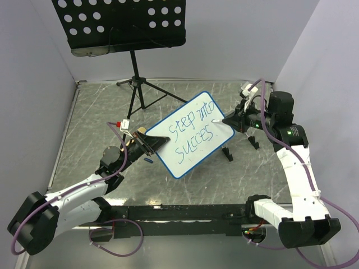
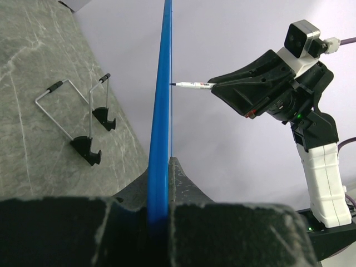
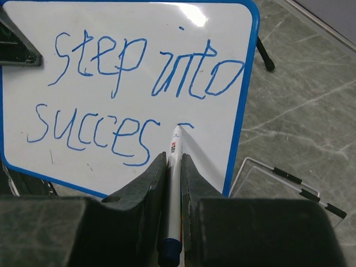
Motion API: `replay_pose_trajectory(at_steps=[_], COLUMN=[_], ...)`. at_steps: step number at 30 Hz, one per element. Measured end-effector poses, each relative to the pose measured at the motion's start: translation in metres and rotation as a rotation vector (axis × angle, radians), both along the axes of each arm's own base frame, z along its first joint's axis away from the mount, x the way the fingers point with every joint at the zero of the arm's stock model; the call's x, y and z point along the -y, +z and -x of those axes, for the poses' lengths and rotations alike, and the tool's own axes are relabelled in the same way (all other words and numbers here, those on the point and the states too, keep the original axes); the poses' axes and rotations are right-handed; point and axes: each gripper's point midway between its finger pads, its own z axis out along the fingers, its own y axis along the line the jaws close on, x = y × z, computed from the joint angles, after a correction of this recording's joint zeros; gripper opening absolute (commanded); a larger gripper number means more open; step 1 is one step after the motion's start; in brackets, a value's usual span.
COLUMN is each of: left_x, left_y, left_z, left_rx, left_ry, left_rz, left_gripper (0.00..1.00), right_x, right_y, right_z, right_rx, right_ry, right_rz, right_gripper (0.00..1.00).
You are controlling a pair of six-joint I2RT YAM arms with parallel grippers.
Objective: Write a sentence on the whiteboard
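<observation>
The whiteboard (image 1: 193, 134), white with a thin blue frame, is held tilted above the table; my left gripper (image 1: 147, 144) is shut on its lower left edge, and the frame (image 2: 160, 139) runs edge-on between the jaws. My right gripper (image 1: 234, 120) is shut on a white marker (image 3: 173, 167). The marker's tip touches the board at a short new stroke after "succes". The sentence (image 3: 139, 94) reads "step into" over "succes" in blue. From the left wrist the marker (image 2: 192, 85) meets the board from the right.
A black perforated music stand (image 1: 126, 25) on a tripod stands at the back. A wire board stand with black feet (image 2: 78, 119) lies on the grey table, seen also by the right wrist as a wire frame (image 3: 289, 178).
</observation>
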Motion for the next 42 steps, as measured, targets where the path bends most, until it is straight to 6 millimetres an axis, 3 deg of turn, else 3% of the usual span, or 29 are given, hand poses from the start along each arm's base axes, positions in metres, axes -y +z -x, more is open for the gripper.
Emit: replay_pose_trajectory(at_steps=[8, 17, 27, 33, 37, 42], left_x=[0.0, 0.0, 0.0, 0.0, 0.0, -0.001], left_y=[-0.004, -0.004, -0.006, -0.005, -0.002, 0.0], left_z=[-0.002, -0.002, -0.002, -0.002, -0.001, 0.0], left_rx=[-0.011, -0.012, -0.017, -0.012, -0.007, 0.003], left_ry=[0.003, 0.003, 0.005, 0.003, 0.003, 0.004], left_rz=[-0.01, -0.01, -0.016, -0.011, -0.005, -0.003], left_gripper=[0.01, 0.01, 0.01, 0.01, 0.01, 0.01], right_x=[0.002, 0.02, 0.018, 0.007, -0.002, -0.008], right_y=[-0.014, -0.018, -0.03, -0.03, -0.015, 0.048], right_z=[0.01, 0.012, 0.028, 0.037, 0.039, 0.042], right_rx=[-0.022, -0.022, -0.053, -0.073, -0.069, 0.062], right_ry=[0.011, -0.055, -0.029, 0.03, 0.063, 0.084], right_rz=[0.028, 0.054, 0.059, 0.033, 0.001, -0.051], right_gripper=[0.0, 0.0, 0.0, 0.0, 0.0, 0.0])
